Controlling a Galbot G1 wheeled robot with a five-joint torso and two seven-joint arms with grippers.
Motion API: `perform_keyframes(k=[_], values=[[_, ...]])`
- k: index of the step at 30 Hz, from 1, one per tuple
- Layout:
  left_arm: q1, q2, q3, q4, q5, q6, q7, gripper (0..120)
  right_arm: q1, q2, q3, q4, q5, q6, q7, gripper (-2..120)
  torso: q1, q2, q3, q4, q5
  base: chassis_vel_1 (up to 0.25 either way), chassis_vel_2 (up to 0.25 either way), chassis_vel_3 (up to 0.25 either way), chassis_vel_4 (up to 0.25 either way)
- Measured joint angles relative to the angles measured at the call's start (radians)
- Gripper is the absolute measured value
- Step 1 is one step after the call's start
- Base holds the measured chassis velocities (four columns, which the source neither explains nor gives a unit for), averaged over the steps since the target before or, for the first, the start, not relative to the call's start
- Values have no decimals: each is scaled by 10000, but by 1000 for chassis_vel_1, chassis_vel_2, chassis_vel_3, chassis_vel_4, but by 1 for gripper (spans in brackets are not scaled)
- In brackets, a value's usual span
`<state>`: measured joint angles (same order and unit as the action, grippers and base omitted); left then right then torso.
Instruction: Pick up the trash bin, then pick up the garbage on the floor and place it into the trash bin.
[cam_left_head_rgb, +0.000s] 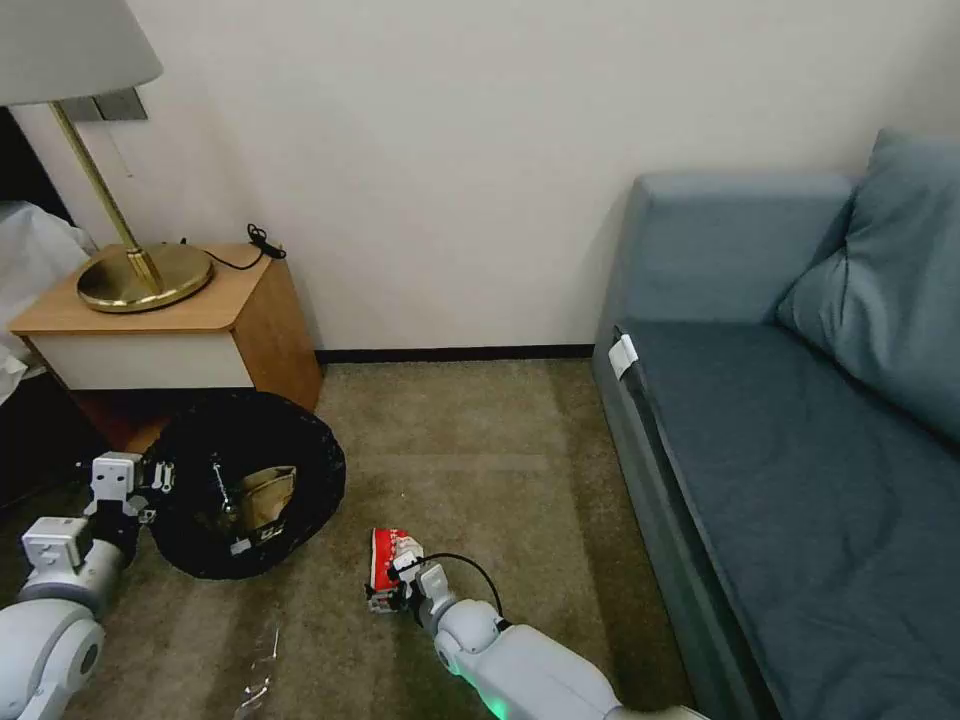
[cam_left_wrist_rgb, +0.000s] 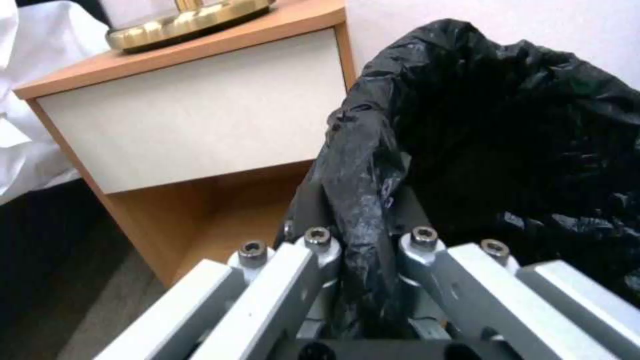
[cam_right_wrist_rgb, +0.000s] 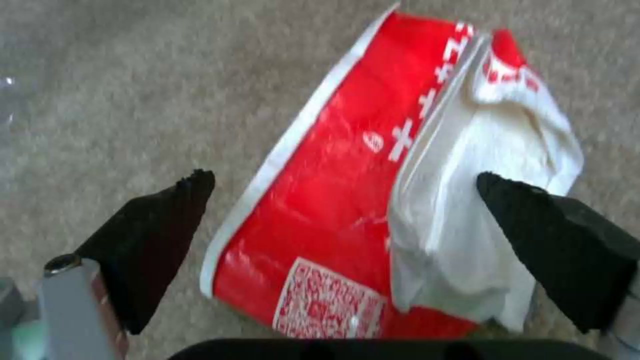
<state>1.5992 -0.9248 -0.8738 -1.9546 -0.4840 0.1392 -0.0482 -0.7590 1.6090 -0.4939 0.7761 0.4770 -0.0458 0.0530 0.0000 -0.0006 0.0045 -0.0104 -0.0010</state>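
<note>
Now, on the left, the left gripper is clamped on the bag-lined rim of the trash bin, held tipped beside the nightstand. Rightward, the right gripper spreads wide over the red-and-white wrapper on the floor.

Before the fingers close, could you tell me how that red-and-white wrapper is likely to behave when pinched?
The red-and-white wrapper looks thin and creased, so probably floppy and light. Its glossy red face may slip. The open right gripper straddles it on the carpet.

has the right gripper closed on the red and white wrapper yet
No, in the right wrist view the right gripper is open, its two black fingertips spread to either side of the red-and-white wrapper lying on the carpet.
</note>
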Motion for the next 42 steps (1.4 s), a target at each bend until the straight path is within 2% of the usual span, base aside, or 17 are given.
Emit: perform_keyframes(k=[10, 20, 24, 28, 31, 33, 37, 40, 42], values=[[78, 23, -41, 31, -25, -6, -3, 4, -29, 1, 4, -668, -78, 458, -479, 100, 0, 0, -1, 0, 2, 0, 0, 0, 0], [199, 56, -120, 25, -28, -13, -3, 4, -104, -8, -28, -685, -75, 523, -719, 100, 0, 1, -2, -6, -2, 0, 0, 0, 0], [214, 66, -116, -64, -29, -14, -38, 4, -138, -7, 52, -885, -64, 627, -1218, 99, -1, 1, -3, -5, -2, 0, 0, 0, 0], [256, 67, -115, -69, -30, -14, -43, 4, -111, -6, 168, -1050, -46, 706, -1528, 94, -1, 3, -3, -5, -3, 0, 0, 0, 0], [313, 19, -118, -32, 16, -44, -32, 4, -6, -7, 331, -1354, -49, 884, -2006, 82, -1, 3, -2, -4, -3, 0, 0, 0, 0], [315, 11, -118, -30, 23, -53, -32, 4, 2, -8, 356, -1394, -50, 910, -2056, 80, -2, 3, -2, -4, -3, 0, 0, 0, 0], [314, -19, -97, -19, 47, -62, -29, 4, 4, -13, 424, -1499, -49, 984, -2159, 65, -1, 3, -2, -6, -3, 0, 0, 0, 0], [316, -19, -97, -18, 48, -64, -28, 4, 3, -13, 442, -1545, -50, 1007, -2183, 64, -1, 3, -2, -7, -2, 0, 0, 0, 0], [349, -11, -114, -18, 47, -73, -25, 4, 3, -15, 504, -1657, -51, 1054, -2273, 53, -1, 4, -2, -7, -1, 0, 0, 0, 0]])
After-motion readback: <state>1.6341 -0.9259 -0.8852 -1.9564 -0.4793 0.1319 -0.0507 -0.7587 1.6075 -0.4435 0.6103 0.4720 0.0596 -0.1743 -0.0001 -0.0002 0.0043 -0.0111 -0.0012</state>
